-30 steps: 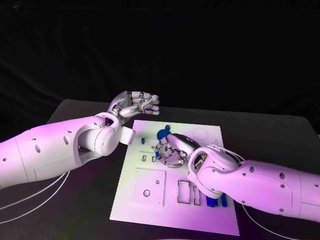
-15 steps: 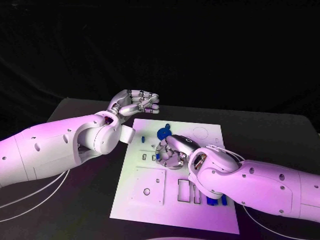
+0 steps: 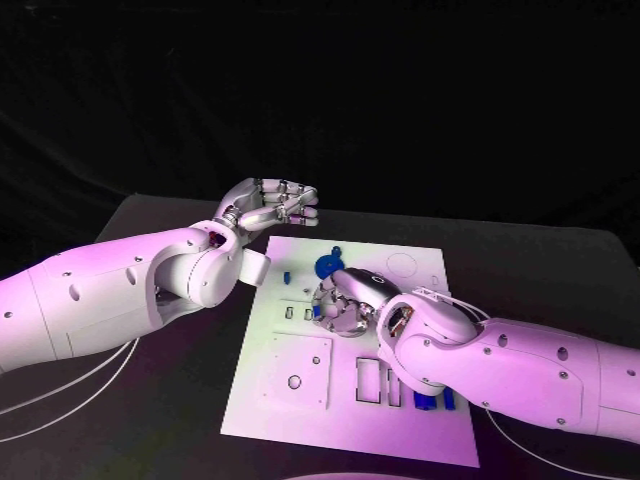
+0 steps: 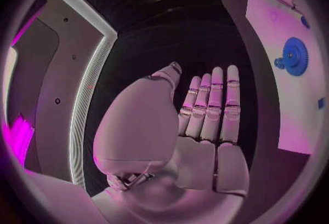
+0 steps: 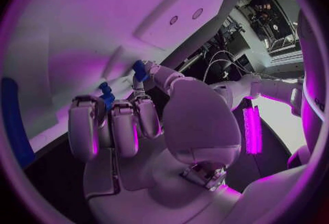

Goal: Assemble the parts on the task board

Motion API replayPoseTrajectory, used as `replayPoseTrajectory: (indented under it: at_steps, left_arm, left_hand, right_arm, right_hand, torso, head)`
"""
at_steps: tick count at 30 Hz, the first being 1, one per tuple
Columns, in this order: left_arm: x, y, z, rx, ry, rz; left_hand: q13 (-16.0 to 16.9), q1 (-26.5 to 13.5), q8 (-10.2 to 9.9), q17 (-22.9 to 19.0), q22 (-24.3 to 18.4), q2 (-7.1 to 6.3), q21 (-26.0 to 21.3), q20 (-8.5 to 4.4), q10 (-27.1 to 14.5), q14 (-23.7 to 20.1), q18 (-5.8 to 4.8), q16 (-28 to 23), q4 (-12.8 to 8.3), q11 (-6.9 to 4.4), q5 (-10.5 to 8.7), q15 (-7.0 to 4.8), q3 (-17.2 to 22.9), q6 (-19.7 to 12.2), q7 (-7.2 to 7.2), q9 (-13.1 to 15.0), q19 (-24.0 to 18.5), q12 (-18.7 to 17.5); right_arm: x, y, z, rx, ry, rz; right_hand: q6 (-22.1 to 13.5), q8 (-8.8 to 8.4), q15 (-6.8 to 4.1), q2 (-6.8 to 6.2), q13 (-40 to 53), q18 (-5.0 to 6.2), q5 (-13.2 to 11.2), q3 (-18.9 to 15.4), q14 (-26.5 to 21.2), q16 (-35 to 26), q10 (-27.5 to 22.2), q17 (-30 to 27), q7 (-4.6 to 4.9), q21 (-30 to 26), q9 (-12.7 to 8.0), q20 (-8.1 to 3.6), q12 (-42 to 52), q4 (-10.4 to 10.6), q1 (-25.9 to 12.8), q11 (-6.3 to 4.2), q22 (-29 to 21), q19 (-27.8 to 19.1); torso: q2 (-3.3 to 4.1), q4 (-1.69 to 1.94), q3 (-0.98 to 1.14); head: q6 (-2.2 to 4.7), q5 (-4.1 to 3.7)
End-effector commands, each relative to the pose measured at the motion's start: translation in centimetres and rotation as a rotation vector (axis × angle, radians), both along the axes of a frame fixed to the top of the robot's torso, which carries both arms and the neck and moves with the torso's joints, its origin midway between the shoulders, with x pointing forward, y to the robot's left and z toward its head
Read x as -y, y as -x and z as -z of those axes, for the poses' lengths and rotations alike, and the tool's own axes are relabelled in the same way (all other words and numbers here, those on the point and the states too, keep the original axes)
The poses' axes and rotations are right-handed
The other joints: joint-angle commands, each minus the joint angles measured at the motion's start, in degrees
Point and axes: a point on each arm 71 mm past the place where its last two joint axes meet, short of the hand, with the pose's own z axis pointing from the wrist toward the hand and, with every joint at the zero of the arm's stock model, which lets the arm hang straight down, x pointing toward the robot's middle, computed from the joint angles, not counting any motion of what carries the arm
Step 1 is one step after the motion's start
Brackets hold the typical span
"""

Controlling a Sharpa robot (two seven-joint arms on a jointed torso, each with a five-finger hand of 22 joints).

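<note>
A small blue part (image 5: 140,69) is pinched at the fingertips of the right robot hand (image 3: 346,303), which is lowered over the middle of the board (image 3: 407,425); a second blue piece (image 5: 106,96) is seen close against the same fingers, and whether it is gripped or merely touched cannot be told. The step in hand is judged to be the seating of this part into a slot near the board's centre. The part should be kept upright and aligned with its slot before any downward pressure is applied; if resistance is met, the pinch should be eased and the part re-aligned, not forced. A blue gear (image 3: 327,266) lies just beyond the right robot hand on the board and should be left undisturbed. Further blue parts (image 3: 430,401) stand near the board's near right corner, partly hidden by the right arm. The left robot hand (image 3: 273,207) is held above the worktop (image 3: 551,270) past the board's far left corner, fingers curled in, with nothing in it; it should be kept clear, or the board steadied with it if sliding is observed.
</note>
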Motion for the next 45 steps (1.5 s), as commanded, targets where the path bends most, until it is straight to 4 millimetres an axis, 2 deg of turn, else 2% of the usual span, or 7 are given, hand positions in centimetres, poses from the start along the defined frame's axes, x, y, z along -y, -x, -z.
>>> replayPoseTrajectory:
  at_steps: [1,7,14,32,40,45]
  left_arm:
    - [0.17,0.06,-0.11,0.001,0.011,0.018]
    - [0.10,0.06,-0.10,0.000,0.010,0.017]
    - [0.07,0.06,-0.09,-0.001,0.010,0.017]
    - [-0.03,0.03,-0.07,-0.002,0.009,0.015]
    - [-0.09,0.02,-0.06,-0.003,0.008,0.014]
    - [-0.12,0.02,-0.05,-0.003,0.007,0.013]
  left_hand:
    - [0.1,0.1,-0.3,0.1,-0.1,0.32,-0.2,0.20,0.3,-0.2,0.76,-0.3,-0.1,-0.03,-0.35,0.36,-0.3,0.0,0.21,0.0,0.4,-0.2]
    - [0.1,0.1,-0.3,0.1,-0.1,0.32,-0.2,0.20,0.3,-0.2,0.76,-0.3,-0.1,-0.03,-0.35,0.36,-0.3,0.0,0.21,0.0,0.4,-0.2]
    - [0.1,0.1,-0.3,0.1,-0.1,0.32,-0.2,0.20,0.3,-0.2,0.76,-0.3,-0.1,-0.03,-0.35,0.36,-0.3,0.0,0.21,0.0,0.4,-0.2]
    - [0.1,0.1,-0.3,0.1,-0.1,0.32,-0.2,0.20,0.3,-0.2,0.76,-0.3,-0.1,-0.03,-0.35,0.36,-0.3,0.0,0.21,0.0,0.4,-0.2]
    - [0.1,0.1,-0.3,0.2,-0.2,0.31,-0.2,0.19,0.4,-0.2,0.77,-0.4,-0.1,-0.06,-0.35,0.33,-0.4,0.0,0.18,0.0,0.4,-0.3]
    - [0.1,0.1,-0.3,0.2,-0.2,0.31,-0.2,0.19,0.4,-0.2,0.77,-0.4,-0.1,-0.06,-0.35,0.33,-0.4,0.0,0.18,0.0,0.4,-0.3]
  right_arm:
    - [0.10,0.04,0.44,0.005,0.038,-0.004]
    - [0.12,0.02,0.47,0.016,0.047,-0.006]
    - [0.18,-0.01,0.51,0.018,0.053,-0.006]
    - [0.18,0.00,0.42,0.029,0.038,-0.009]
    - [0.19,-0.03,0.37,0.031,0.027,-0.008]
    - [0.19,-0.01,0.24,0.039,0.011,-0.008]
  right_hand:
    - [0.4,0.32,-0.37,-0.20,3.4,-0.43,-0.3,-0.4,5.1,0.2,-0.2,11.1,-0.26,-0.4,1.7,-0.29,-0.3,0.1,-0.5,-0.08,6.7,0.1]
    - [0.2,0.27,-0.35,-0.49,3.2,-0.40,-0.4,-0.6,5.1,0.2,-0.3,11.0,-0.21,-0.5,1.7,-0.28,-0.5,0.1,-0.7,-0.05,6.6,0.1]
    - [0.0,0.17,-0.30,-0.98,3.0,-0.36,-0.6,-0.8,5.1,0.1,-0.5,10.9,-0.12,-0.6,1.6,-0.26,-0.7,0.1,-1.0,0.03,6.5,0.0]
    - [-2.5,-1.16,0.43,-3.45,1.8,-0.19,0.7,-2.7,5.0,0.0,-1.7,10.5,0.90,-1.4,0.9,0.31,-1.9,0.9,-2.7,0.93,5.9,-0.6]
    - [-3.6,-1.72,0.76,-4.06,1.1,0.02,-0.1,-4.4,4.8,-0.2,-2.4,9.7,1.22,-2.2,0.7,0.66,-2.5,2.0,-3.7,1.28,5.3,-1.1]
    - [-5.5,-2.69,1.02,-4.83,0.6,0.13,-0.3,-6.6,4.7,-0.4,-3.0,9.4,1.57,-2.7,0.2,0.90,-3.0,3.3,-4.4,1.60,4.9,-1.4]
  torso:
    - [-0.01,-0.02,0.00]
    - [0.02,0.04,0.01]
    - [-0.02,-0.04,0.02]
    - [-0.02,0.01,-0.01]
    - [-0.02,-0.04,0.02]
    - [-0.02,-0.01,0.00]
  head:
    - [-0.11,-0.04]
    - [-0.12,-0.09]
    - [-0.14,0.04]
    - [-0.14,-0.06]
    - [-0.05,-0.04]
    - [0.11,-0.07]
